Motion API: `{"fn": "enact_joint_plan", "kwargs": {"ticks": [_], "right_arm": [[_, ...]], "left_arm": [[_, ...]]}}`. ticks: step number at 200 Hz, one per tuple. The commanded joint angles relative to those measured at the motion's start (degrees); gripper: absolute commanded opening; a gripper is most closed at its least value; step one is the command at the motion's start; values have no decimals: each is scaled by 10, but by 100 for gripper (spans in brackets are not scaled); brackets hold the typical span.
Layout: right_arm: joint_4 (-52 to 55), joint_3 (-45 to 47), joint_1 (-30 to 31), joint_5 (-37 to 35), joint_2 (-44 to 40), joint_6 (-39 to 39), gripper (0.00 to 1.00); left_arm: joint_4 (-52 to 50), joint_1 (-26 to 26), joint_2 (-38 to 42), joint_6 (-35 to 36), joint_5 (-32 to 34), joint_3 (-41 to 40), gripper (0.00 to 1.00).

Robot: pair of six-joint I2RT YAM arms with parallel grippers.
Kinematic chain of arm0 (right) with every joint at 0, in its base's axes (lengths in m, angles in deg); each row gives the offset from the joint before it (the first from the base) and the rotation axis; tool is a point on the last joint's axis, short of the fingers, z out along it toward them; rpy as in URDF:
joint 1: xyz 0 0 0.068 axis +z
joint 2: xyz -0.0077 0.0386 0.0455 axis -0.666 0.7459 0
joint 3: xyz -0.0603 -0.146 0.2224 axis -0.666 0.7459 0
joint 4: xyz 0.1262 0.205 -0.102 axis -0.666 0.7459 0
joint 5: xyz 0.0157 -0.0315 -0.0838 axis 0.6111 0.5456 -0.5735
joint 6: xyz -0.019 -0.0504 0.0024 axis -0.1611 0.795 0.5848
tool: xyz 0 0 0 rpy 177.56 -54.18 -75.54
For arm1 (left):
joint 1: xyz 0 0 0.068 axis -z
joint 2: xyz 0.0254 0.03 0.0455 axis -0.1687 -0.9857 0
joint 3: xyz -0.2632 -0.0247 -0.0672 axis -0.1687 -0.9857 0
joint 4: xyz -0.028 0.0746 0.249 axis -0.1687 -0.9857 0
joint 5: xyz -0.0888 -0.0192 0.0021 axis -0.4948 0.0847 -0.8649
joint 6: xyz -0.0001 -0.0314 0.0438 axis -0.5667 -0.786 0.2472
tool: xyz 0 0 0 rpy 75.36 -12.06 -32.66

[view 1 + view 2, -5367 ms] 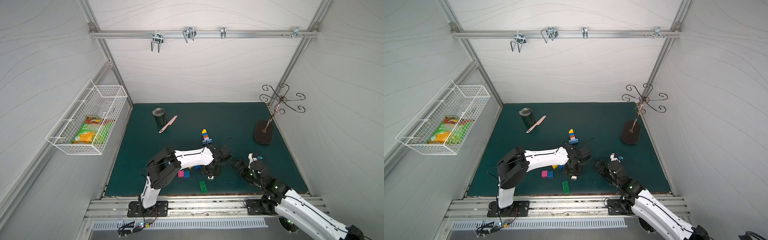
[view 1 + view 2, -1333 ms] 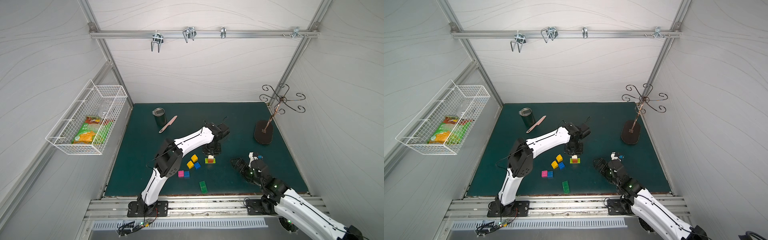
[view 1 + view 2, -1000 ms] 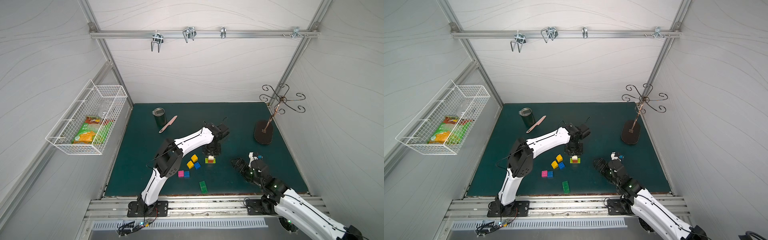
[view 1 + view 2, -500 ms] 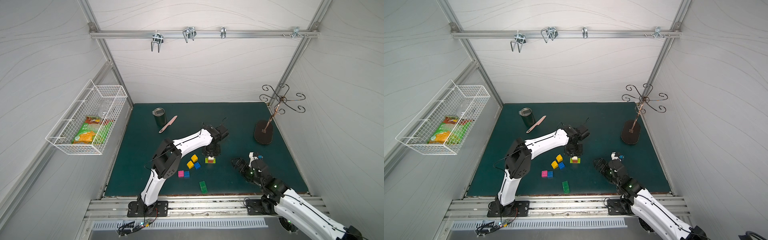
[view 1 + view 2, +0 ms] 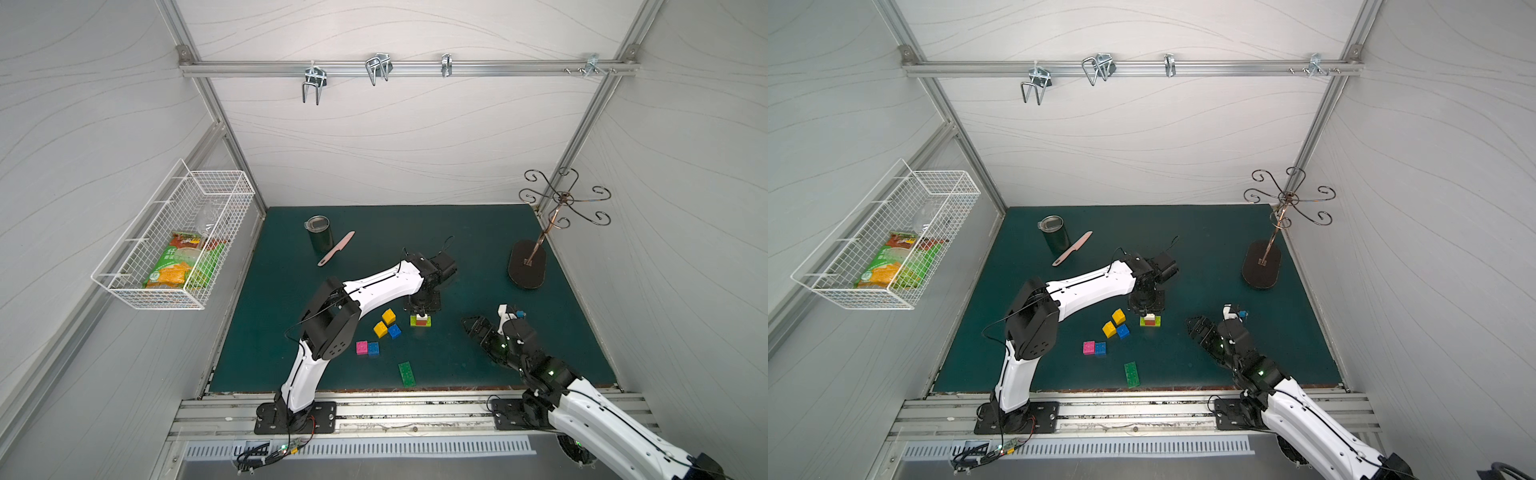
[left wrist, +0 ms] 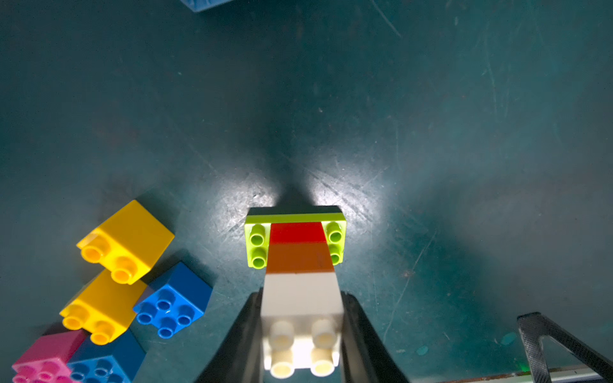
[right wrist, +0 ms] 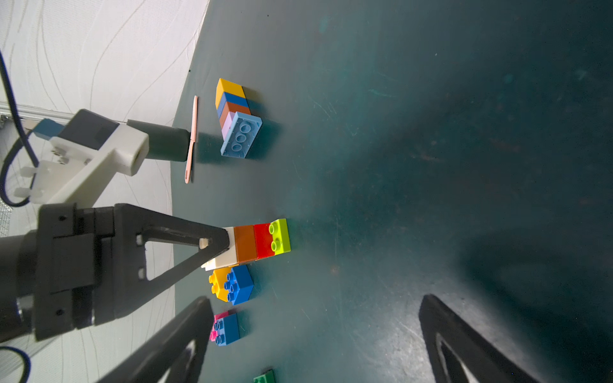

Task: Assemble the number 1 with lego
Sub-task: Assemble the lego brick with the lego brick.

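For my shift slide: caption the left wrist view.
Stack-building: left gripper shut on white brick atop orange brick, red brick and lime base brick.

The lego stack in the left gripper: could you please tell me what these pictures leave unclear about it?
- White brick: its sides are covered by the left gripper, left wrist view.
- Lime base: its middle is hidden under the red brick.
- Both top views: stack too small to tell its bricks apart.

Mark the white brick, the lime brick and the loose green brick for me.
white brick (image 6: 302, 296): left wrist view, side face.
lime brick (image 6: 257, 248): left wrist view, studded end.
green brick (image 5: 407, 375): a top view, studded top.
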Motion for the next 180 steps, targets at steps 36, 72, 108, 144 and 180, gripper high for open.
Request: {"fn": "enact_joint_plan", "kwargs": {"ticks": [36, 72, 108, 144, 180], "right_arm": [[-6, 8, -3, 0, -5, 11, 99], [-1, 8, -3, -1, -13, 16, 99], [3, 8, -3, 0, -19, 16, 99], [7, 5, -3, 4, -19, 20, 99], [9, 3, -3, 5, -18, 19, 99]], "left_arm": [[11, 11, -41, 12, 13, -6, 22], [-19, 14, -40, 15, 16, 34, 40], [-54, 14, -32, 16, 25, 96, 55], [-96, 14, -26, 14, 39, 151, 67], [-110, 13, 20, -10, 60, 130, 71]]}}
